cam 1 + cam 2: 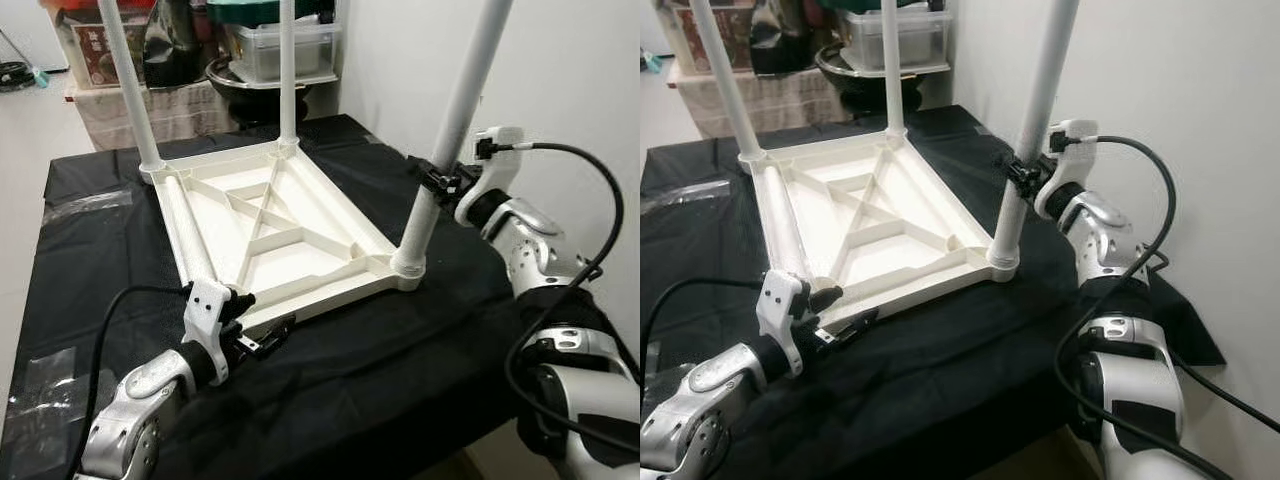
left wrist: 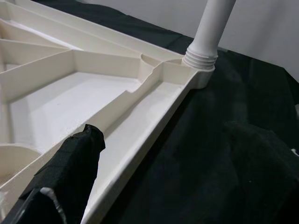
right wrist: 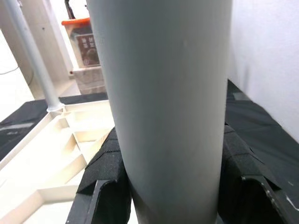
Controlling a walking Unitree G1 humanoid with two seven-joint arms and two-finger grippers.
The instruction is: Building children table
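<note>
The white tabletop (image 1: 318,293) lies upside down on a black cloth. Three white legs stand in its corners: far left (image 1: 130,90), far right (image 1: 287,70) and near right (image 1: 445,140). A fourth leg (image 1: 186,235) lies loose along the left rim. My right gripper (image 1: 437,183) is shut on the near right leg a little above its socket; the black pads (image 3: 105,172) press both sides of the tube (image 3: 163,93). At the near left corner my left gripper (image 1: 255,318) is open, one finger (image 2: 70,172) over the front rim (image 2: 140,140) and the other outside it.
The black cloth (image 1: 400,340) covers the work surface, with its near edge just before me. A white wall (image 1: 570,70) rises close on the right. Behind stand a plastic box (image 1: 280,45), a metal bowl (image 1: 240,85) and a printed box (image 1: 95,50). Clear plastic (image 1: 85,203) lies at left.
</note>
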